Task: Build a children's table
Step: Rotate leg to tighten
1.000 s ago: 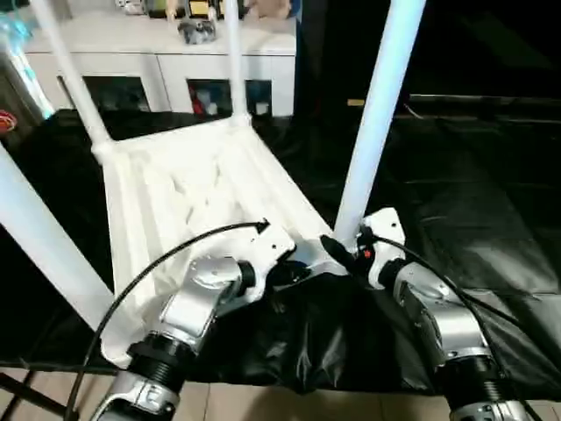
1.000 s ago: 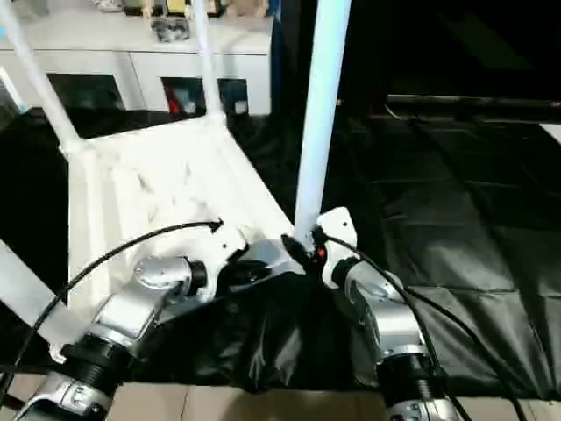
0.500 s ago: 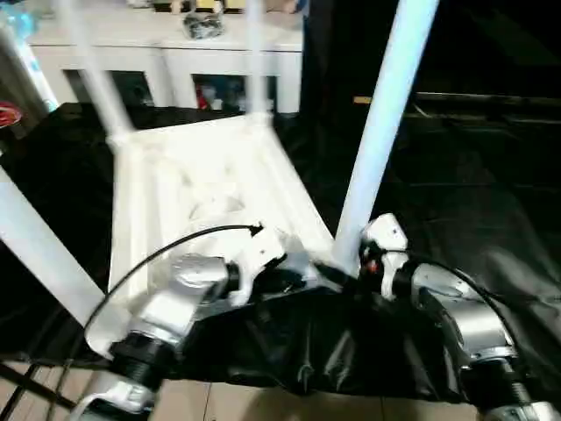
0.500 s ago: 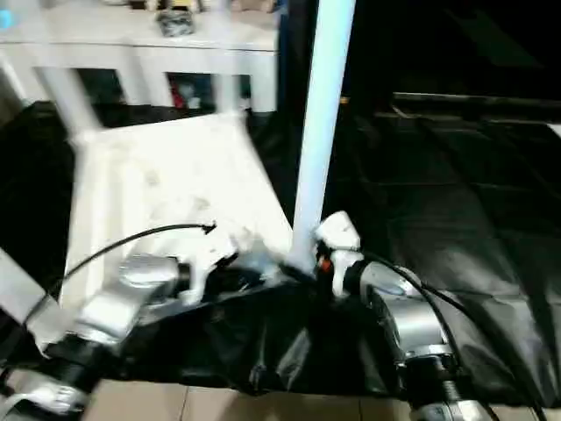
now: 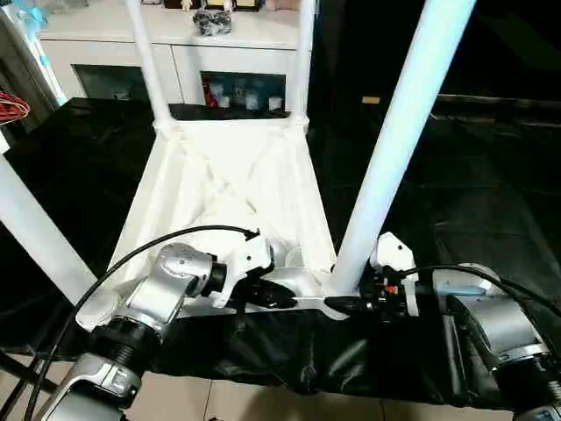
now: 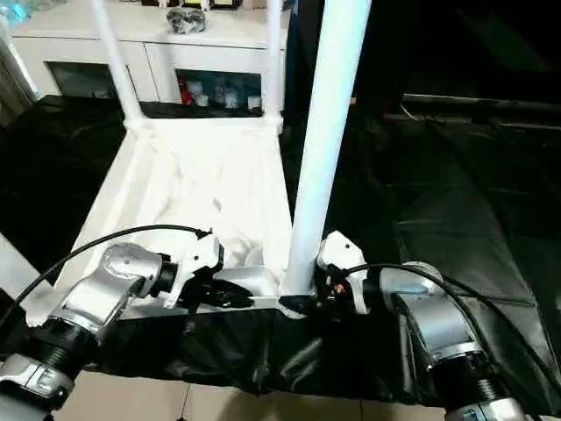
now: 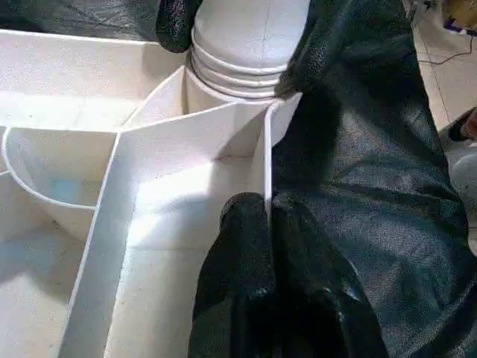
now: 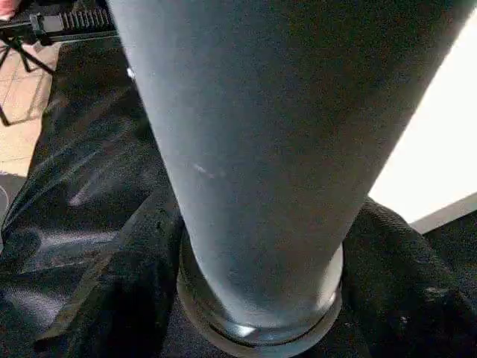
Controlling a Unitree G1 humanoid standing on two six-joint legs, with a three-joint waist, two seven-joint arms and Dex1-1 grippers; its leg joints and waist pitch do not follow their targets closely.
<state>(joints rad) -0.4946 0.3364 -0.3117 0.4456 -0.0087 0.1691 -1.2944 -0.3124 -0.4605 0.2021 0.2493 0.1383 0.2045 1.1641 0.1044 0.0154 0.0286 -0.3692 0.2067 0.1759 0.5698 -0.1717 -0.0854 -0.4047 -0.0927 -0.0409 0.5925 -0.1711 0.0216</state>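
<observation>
Black sheeting (image 5: 491,202) is covering the work surface, and the children's table (image 5: 232,189) is lying upside down on it, ribbed underside up, with a white cabinet (image 5: 114,53) standing beyond at 12 o'clock. Four legs are rising from the corner sockets; the near right leg (image 5: 394,149) is the one both arms are working at, its long axis running nearly upright and leaning slightly toward 1 o'clock.

That leg's base is sitting directly between the two grippers. From the left gripper (image 5: 279,294) it is lying toward 3 o'clock, just beside; from the right gripper (image 5: 349,305) it is lying toward 11 o'clock, touching. The right arm is the nearer one: in its wrist view the black fingers (image 8: 112,298) are wrapping either side of the leg's ringed foot, gripping it where it is entering the socket (image 7: 238,78).

The left gripper is pinching the table's near rim (image 7: 266,168) (a thin upright wall), its fingers pressed onto it from both sides, steadying the top.

Any further seating, I judge, would have to be driven straight down along the leg's axis while the left arm is bracing the rim.
</observation>
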